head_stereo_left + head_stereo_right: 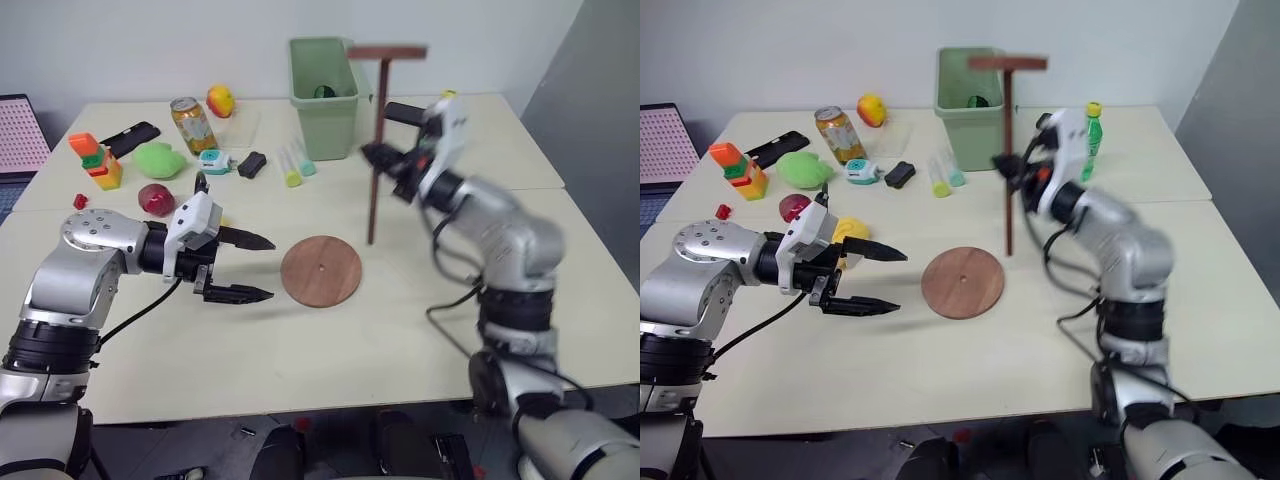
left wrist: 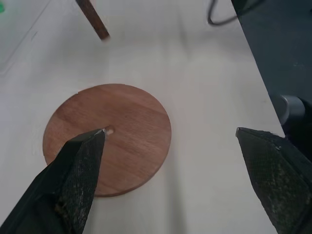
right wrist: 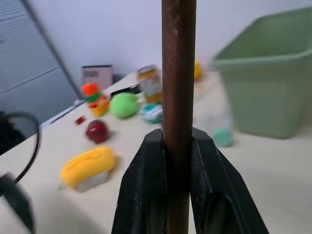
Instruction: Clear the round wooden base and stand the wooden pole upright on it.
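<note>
Nearest you, the left pincer point(image 1: 248, 267) is hovering low over the pale, smooth bench point(image 1: 330, 350), its two black tapered fingers spread wide apart and pointing at the round wooden base point(image 1: 321, 270). That base is lying flat and bare just beyond the fingertips: a thin reddish-brown disc with visible grain and a small centre hole. Farther back, your right pincer point(image 3: 178, 146) is clamped tight on the wooden pole point(image 1: 376, 160), a slim dark rod that is hanging upright in the air, its round disc end on top and its lower tip beyond the base's far edge. Behind it a green plastic bin point(image 1: 324, 95) is standing, with a drinks can point(image 1: 192, 123) and bright toys scattered to the left.
</note>
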Controlling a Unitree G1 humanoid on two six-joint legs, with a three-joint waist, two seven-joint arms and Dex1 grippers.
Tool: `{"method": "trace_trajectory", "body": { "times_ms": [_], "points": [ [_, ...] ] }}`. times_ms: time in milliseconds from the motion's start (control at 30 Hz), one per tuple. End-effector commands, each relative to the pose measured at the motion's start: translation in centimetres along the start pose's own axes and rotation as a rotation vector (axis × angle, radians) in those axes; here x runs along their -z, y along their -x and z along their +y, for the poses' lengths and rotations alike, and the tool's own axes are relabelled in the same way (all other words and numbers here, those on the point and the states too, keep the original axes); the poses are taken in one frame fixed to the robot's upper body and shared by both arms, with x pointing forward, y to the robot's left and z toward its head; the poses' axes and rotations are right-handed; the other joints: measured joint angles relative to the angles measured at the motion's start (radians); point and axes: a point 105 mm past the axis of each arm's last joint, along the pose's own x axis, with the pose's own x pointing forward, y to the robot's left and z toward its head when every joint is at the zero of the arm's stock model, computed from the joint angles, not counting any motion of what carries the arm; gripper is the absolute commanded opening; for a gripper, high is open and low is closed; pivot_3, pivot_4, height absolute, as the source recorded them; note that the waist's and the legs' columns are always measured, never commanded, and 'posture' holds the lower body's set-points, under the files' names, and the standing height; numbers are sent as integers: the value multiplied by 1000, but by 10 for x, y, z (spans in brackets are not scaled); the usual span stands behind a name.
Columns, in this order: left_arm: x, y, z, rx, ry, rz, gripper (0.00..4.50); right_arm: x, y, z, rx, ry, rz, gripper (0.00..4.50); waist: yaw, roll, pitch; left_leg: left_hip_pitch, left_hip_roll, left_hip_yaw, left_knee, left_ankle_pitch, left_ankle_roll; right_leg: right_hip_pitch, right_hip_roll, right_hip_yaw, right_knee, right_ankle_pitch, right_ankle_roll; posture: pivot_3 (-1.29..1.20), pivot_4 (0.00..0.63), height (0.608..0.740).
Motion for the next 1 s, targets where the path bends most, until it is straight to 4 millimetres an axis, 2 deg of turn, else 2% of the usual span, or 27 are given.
{"method": "trace_trajectory", "body": {
  "times_ms": [33, 133, 267, 600, 800, 900, 1000],
  "points": [
    [-5, 7, 0, -46, -37, -20, 4500, -9, -6, 42, -129, 126, -177, 244, 0, 0, 0, 0, 0, 0, 0, 0, 0, 0, 0, 0, 0, 0, 0, 0, 150, 740],
    [4, 6, -5, -52, -43, -2, 4500, 1, -7, 55, -184, 113, -223, 244, 0, 0, 0, 0, 0, 0, 0, 1, -2, 0, 0, 0, 0, 0, 0, 0, 150, 740],
    [10, 5, -8, -63, -44, 7, 4500, 17, -12, 56, -184, 125, -225, 244, 0, 0, 0, 2, 1, 0, -1, 2, -3, 1, 0, 0, -1, 0, 0, 0, 150, 740],
    [6, 5, -16, -56, -49, 12, 4500, 49, -18, 42, -137, 143, -173, 244, 0, 0, 0, 2, 1, 0, -2, 2, -3, 1, 1, 0, 0, 0, 0, 0, 150, 740],
    [6, 5, -16, -64, -53, 12, 4500, 64, -19, 44, -140, 149, -149, 244, 0, 0, 0, 3, 1, 0, -2, 1, -2, 1, 1, 0, 0, 0, 0, 0, 150, 740],
    [7, 4, -19, -61, -52, 11, 4500, 76, -16, 34, -101, 161, -126, 244, -1, 0, 0, 4, 1, 1, -3, 1, -1, 2, 1, 1, 0, 0, 0, 0, 150, 740],
    [7, 3, -20, -60, -51, 10, 4500, 78, -13, 30, -87, 169, -127, 244, 0, 0, 0, 6, 1, 1, -4, 1, -1, 3, 1, 1, 0, 0, 0, 0, 150, 740]
  ]
}}
